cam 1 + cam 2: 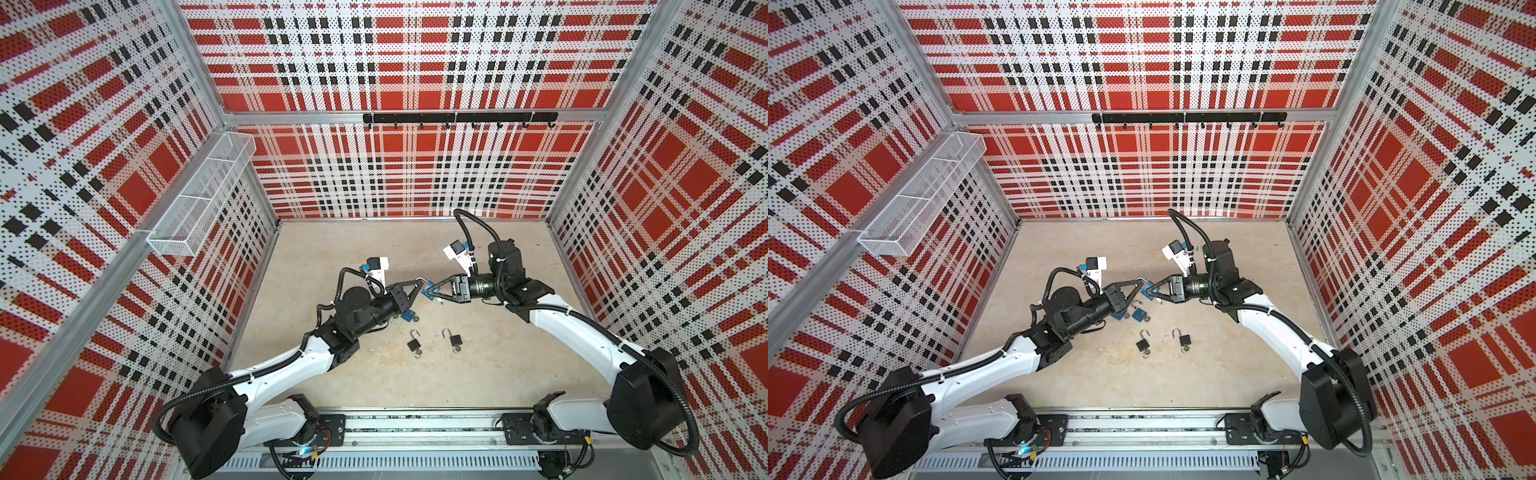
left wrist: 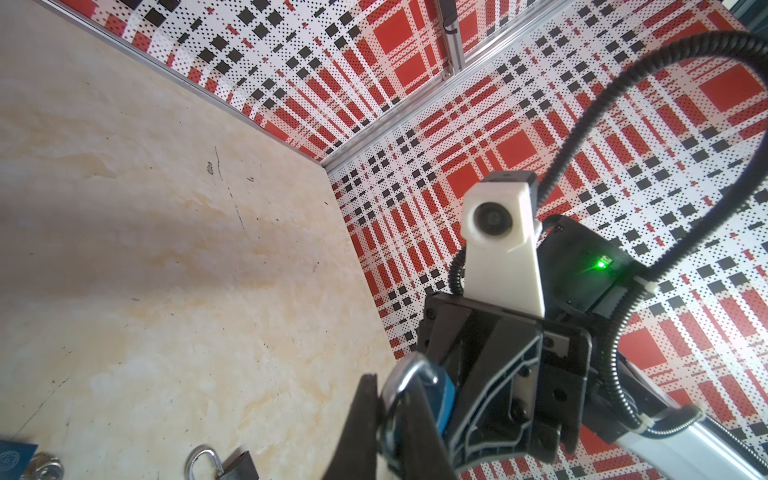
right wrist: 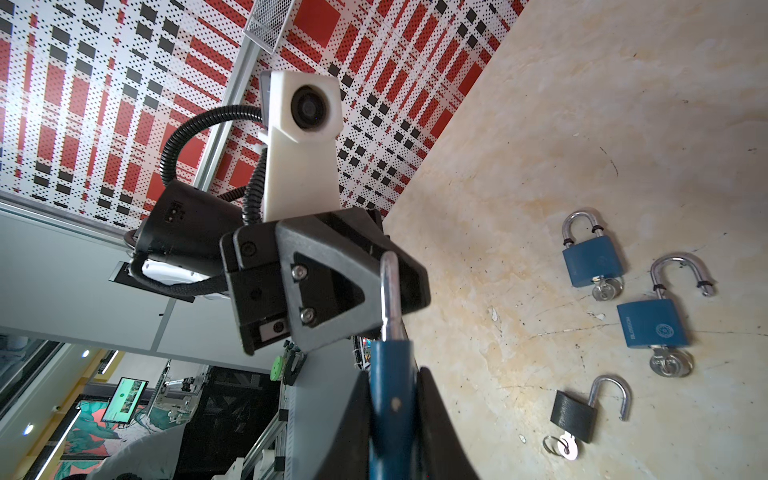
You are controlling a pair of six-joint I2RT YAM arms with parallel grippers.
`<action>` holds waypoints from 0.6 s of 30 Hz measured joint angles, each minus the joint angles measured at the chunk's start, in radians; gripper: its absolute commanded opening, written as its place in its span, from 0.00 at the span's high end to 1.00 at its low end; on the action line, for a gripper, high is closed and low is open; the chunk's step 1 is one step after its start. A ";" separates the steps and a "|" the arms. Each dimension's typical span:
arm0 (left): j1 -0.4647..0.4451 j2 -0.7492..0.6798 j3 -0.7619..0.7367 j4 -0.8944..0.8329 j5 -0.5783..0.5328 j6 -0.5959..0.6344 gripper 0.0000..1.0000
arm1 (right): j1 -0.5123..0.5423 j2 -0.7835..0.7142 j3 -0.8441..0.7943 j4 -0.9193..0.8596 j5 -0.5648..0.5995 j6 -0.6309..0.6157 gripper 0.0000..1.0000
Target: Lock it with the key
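A blue padlock (image 1: 427, 289) (image 1: 1146, 292) hangs above the table's middle, held between both grippers. My right gripper (image 3: 392, 415) (image 1: 433, 290) is shut on the padlock's blue body (image 3: 390, 390), its fingers flat on the two faces. The silver shackle (image 3: 389, 291) (image 2: 405, 374) sticks out towards my left gripper (image 2: 392, 415) (image 1: 419, 285), which is shut on it. The blue body (image 2: 445, 399) shows just past the left fingers. I cannot make out this padlock's key.
On the table below lie two more blue padlocks (image 3: 592, 262) (image 3: 650, 328) and two black ones (image 3: 573, 415), each with a key in it. Both top views show two black padlocks (image 1: 413, 344) (image 1: 456, 340). A wire basket (image 1: 199, 199) hangs on the left wall, a hook rail (image 1: 457, 117) at the back.
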 measured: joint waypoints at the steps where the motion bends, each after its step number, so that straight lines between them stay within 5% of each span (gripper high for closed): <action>1: -0.005 0.004 0.000 0.004 -0.010 -0.003 1.00 | -0.002 0.002 0.000 0.001 -0.002 0.000 1.00; 18: -0.011 -0.008 0.008 -0.007 -0.034 -0.006 1.00 | -0.006 0.008 0.000 0.015 -0.021 -0.011 1.00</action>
